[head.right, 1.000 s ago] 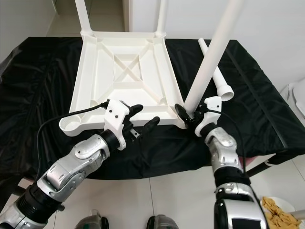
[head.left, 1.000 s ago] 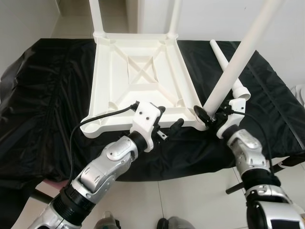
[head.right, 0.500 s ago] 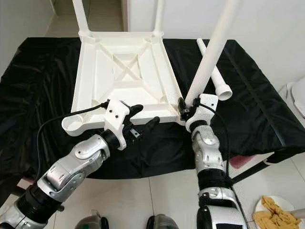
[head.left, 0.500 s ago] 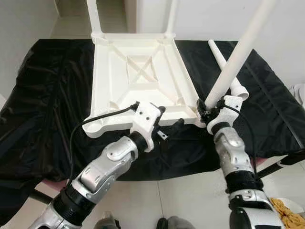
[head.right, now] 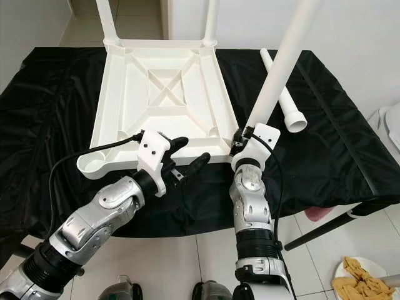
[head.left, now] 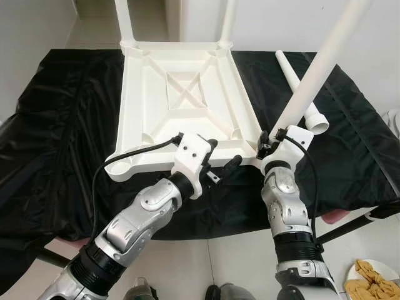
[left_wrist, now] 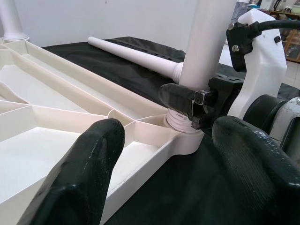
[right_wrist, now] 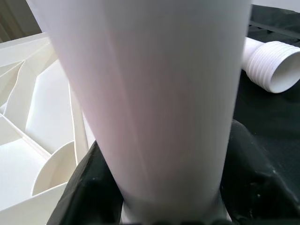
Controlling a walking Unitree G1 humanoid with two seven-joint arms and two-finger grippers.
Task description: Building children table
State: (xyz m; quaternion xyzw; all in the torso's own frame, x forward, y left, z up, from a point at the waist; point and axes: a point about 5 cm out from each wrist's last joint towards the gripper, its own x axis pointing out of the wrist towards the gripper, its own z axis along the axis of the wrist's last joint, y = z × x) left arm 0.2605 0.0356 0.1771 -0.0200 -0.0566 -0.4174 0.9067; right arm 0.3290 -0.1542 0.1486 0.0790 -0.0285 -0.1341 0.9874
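Observation:
A white plastic table top lies upside down on the black cloth, with two legs standing in its far corners. My right gripper is shut on the base of a third white leg, which leans up and to the right. In the left wrist view its ribbed end sits in the near right corner socket. My left gripper hovers open at the top's near edge, just left of that corner. A loose leg lies on the cloth to the right. The near left corner socket holds nothing.
The black cloth covers a table whose front edge runs just under both forearms. A white dish with a crumpled yellow-brown cloth sits on the tiled floor at lower right. A black cable loops from my left wrist.
My right gripper has turned about the leg's base at the near right corner socket, and the forearm has swung in under it. The left arm has stayed put.

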